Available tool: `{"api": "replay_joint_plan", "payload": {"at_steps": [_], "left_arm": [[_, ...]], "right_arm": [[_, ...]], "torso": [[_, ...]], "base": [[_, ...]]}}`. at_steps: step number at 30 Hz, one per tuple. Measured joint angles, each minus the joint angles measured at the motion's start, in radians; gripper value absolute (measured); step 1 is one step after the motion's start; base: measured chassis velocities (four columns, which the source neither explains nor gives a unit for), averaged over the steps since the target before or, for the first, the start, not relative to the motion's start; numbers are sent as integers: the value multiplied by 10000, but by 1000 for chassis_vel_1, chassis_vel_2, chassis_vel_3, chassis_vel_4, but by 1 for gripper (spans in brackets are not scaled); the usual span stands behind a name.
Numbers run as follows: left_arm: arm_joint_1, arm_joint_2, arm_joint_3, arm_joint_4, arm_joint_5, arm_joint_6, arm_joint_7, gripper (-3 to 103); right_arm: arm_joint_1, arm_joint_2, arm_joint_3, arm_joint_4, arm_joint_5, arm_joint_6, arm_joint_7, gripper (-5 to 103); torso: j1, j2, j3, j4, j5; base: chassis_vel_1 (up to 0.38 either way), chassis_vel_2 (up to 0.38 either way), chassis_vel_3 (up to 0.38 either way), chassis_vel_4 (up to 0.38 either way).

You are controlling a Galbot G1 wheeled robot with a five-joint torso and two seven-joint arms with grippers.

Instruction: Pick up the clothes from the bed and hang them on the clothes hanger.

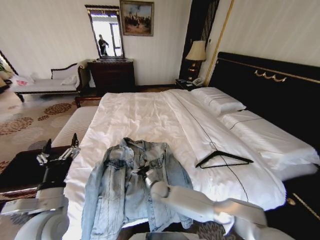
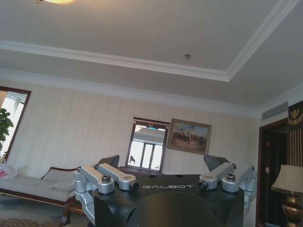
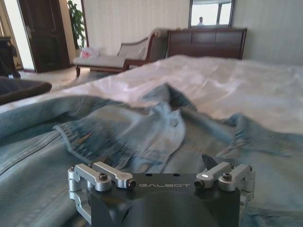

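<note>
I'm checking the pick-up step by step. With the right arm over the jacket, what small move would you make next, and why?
Probably lower the right gripper and close its open jaws on the denim jacket. It sits low over the jacket's middle, which lies flat on the bed; the hanger lies apart, and the left gripper points upward beside the bed.

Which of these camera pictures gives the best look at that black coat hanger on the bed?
The head view. There the black coat hanger lies flat on the white bed, whole and uncovered, to the right of the denim jacket. The right wrist view looks across the jacket and sheets; the left wrist view looks up at wall and ceiling.
</note>
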Motion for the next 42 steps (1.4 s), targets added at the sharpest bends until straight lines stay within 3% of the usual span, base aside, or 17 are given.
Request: {"api": "replay_joint_plan", "payload": {"at_steps": [7, 13, 14, 26, 30, 33, 35, 38, 40, 42], "left_arm": [[64, 6, -66, -112, -36, 51, -25, 100], [57, 6, -93, -80, -37, 52, -38, 100], [27, 13, -95, -35, -36, 52, -44, 100], [-1, -20, -56, 51, 29, 89, -45, 100], [16, -29, -56, 34, 79, 89, -45, 100], [66, -57, -37, 16, 129, 88, -44, 100], [79, -61, -34, 14, 141, 85, -43, 100], [109, -69, -35, 1, 170, 68, -43, 100], [113, -73, -36, -4, 174, 67, -43, 100], [116, -96, -21, -17, 198, 62, -42, 100]], "right_arm": [[355, 655, -364, -517, 682, -517, 820, 100], [549, 930, -356, -1087, 544, -752, 1300, 103], [609, 1040, -283, -1413, 503, -855, 1458, 100], [805, 1417, -111, -2546, 641, -823, 1265, 99], [825, 1491, -57, -2781, 655, -912, 1395, 89], [851, 1522, 83, -2931, 662, -1000, 1549, 72], [853, 1525, 121, -2958, 662, -1006, 1553, 72], [854, 1504, 244, -2949, 704, -1012, 1556, 56], [854, 1487, 263, -2910, 719, -1017, 1557, 56], [852, 1453, 276, -2854, 732, -1036, 1554, 44]], "torso": [[-3, 0, 0, -4, 0], [-2, 0, 0, -3, 1], [-2, 0, 0, -4, 1], [-2, 0, 0, -3, 2], [-2, 0, -1, -1, 2], [-2, 0, -2, -4, 1], [-2, 0, -1, -3, 2], [-2, 0, -1, -3, 2], [-2, 0, -1, -4, 2], [-2, 0, -1, -3, 2]], "base": [[0, 0, 0, 0], [0, 0, 0, 0], [0, 0, 0, 0], [0, 0, 0, 0], [0, 0, 0, 0], [0, 0, 0, 0], [0, 0, 0, 0], [0, 0, 0, 0], [0, 0, 0, 0], [0, 0, 0, 0]]}}
